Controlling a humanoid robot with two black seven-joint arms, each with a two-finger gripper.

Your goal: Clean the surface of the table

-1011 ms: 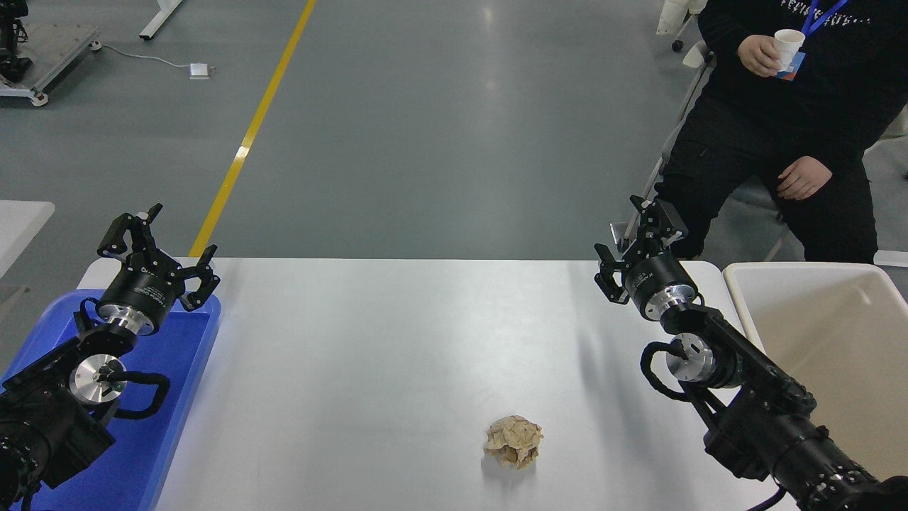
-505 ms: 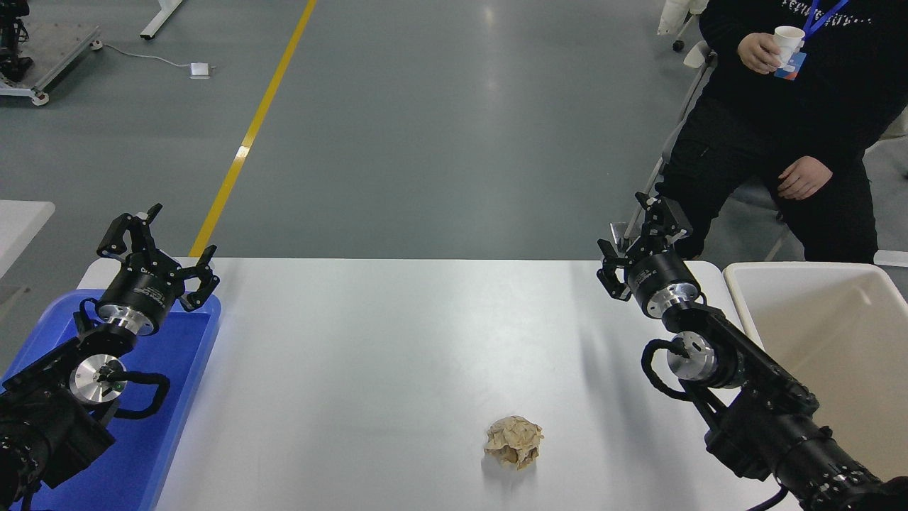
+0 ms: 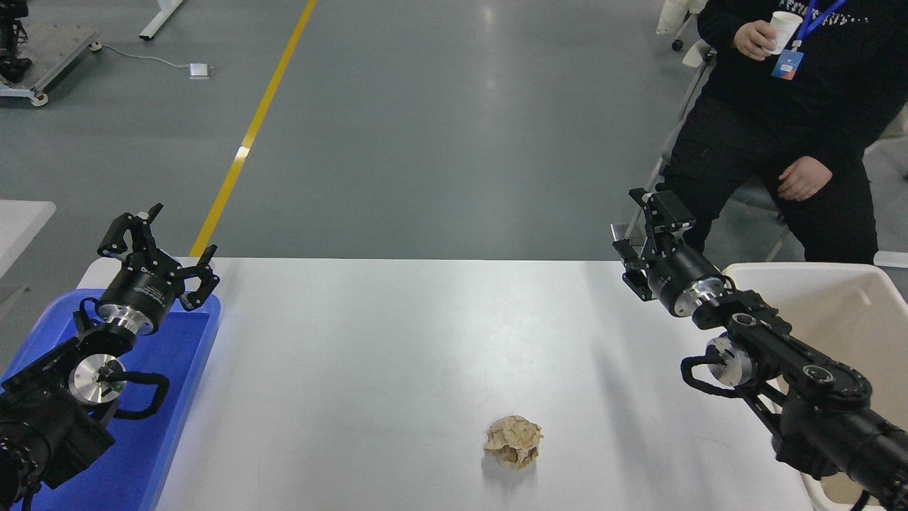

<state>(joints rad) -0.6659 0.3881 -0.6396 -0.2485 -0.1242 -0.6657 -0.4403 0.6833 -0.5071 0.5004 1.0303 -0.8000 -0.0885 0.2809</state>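
On the white table surface (image 3: 397, 341) in front of me, stretching wide between the two containers, a crumpled ball of tan paper (image 3: 513, 441) lies by itself toward the near edge, right of the middle. My right gripper (image 3: 647, 220) hangs above the table's far right corner, just left of the beige bin (image 3: 862, 298), well apart from the paper wad. Its fingers are turned away from the camera and bunched against the dark background, so I cannot tell whether they are spread or closed; they appear to hold nothing. My left gripper (image 3: 157, 241) sits parked over the far corner of the blue tray (image 3: 181, 369) at the table's left end, its fingers spread wide and empty. Beyond the table's far right side a person in black sits on a chair, one hand (image 3: 750, 37) holding a small white cup (image 3: 784, 30), the other hand (image 3: 801, 177) resting on a thigh
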